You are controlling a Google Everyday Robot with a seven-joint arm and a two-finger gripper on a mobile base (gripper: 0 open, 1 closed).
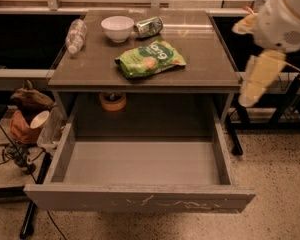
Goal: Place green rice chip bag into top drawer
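We see the bag [151, 58] lying flat on the table [210, 59], near the middle and close to the front edge. Behind it are a white bowl [117, 28], a can [149, 26] on its side and a bottle [76, 35], all a little apart from it. The drawer [140, 200] below is pulled out wide and has just a roll of orange tape in it, at the back left.

Our gripper [249, 94] hangs off to the right of the table, well apart from the bag and not holding anything. It is spread wide.

We think the bag is light, soft and puffy, full of air and chips. The foil looks shiny, so it may slip. The chips can break if we squeeze hard. We think the best place to take hold is across the middle of the bag from above, with a soft pinch. Then the bag only needs a short lift forward and down into the drawer.
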